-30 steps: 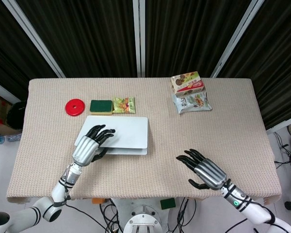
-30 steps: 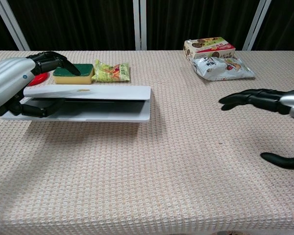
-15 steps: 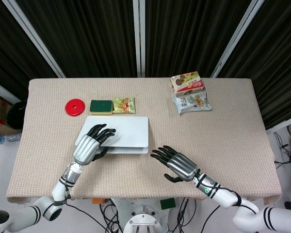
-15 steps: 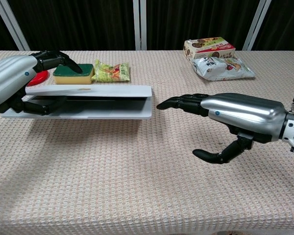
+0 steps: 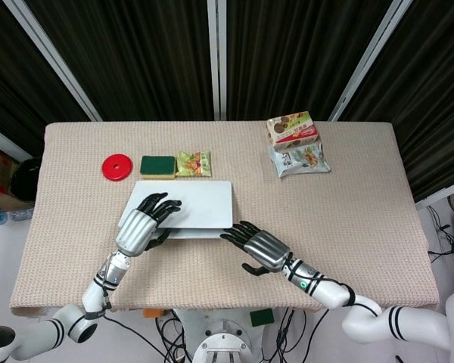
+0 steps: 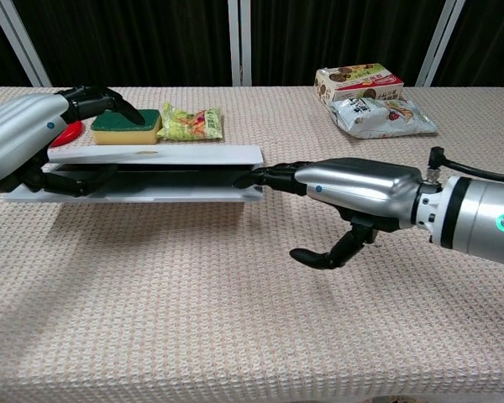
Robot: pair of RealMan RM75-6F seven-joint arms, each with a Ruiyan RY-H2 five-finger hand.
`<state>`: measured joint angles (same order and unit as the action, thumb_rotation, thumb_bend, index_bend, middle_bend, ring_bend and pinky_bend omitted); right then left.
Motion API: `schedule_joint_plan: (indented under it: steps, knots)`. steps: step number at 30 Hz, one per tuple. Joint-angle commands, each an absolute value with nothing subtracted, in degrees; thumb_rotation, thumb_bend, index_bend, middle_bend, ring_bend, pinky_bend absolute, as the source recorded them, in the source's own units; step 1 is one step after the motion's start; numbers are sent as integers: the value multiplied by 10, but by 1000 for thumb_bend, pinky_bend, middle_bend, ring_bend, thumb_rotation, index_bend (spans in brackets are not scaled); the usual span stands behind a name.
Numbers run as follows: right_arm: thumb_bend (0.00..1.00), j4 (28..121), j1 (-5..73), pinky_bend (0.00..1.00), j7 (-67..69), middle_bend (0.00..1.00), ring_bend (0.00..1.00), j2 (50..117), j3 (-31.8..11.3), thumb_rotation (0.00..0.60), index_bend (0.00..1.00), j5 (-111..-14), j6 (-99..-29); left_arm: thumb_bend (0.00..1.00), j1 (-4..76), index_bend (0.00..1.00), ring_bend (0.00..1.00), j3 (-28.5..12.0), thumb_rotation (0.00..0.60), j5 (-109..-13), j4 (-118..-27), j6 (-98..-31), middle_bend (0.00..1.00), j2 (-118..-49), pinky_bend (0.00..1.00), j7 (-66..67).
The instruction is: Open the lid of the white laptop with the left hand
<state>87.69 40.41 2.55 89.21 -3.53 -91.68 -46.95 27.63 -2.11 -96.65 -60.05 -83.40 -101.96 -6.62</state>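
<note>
Chest view is showing the white laptop (image 6: 143, 172) lying on the left part of the table (image 6: 235, 319), with its lid (image 6: 155, 154) lifted a little bit. The left hand (image 6: 21, 138) is grasping the lid's left edge, some fingers on top and some under it. The right hand (image 6: 353, 189) is holding nothing, with its fingers (image 6: 273, 177) spread and reaching to the laptop's right corner. A green sponge (image 5: 157, 165), a red disc (image 5: 116, 166) and a snack bag (image 5: 193, 162) are sitting just behind the laptop.
</note>
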Motion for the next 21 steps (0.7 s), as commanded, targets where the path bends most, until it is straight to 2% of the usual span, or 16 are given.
schedule_joint_plan:
  steps: [1,12,21]
  knots:
    - [427,856,425,0,24,8,0,914,-46,600,0,-890,-440,690,277,265,127,-22,600,-965,-600,-833,254,-1020,174,-67]
    - [426,813,462,0,5,8,0,958,-52,600,0,-838,-389,692,288,263,127,-31,600,-960,-606,-830,251,-1007,169,-66]
    - [426,807,484,0,-42,8,0,971,-53,600,0,-794,-360,692,311,259,125,-62,600,-933,-625,-802,240,-973,166,-82]
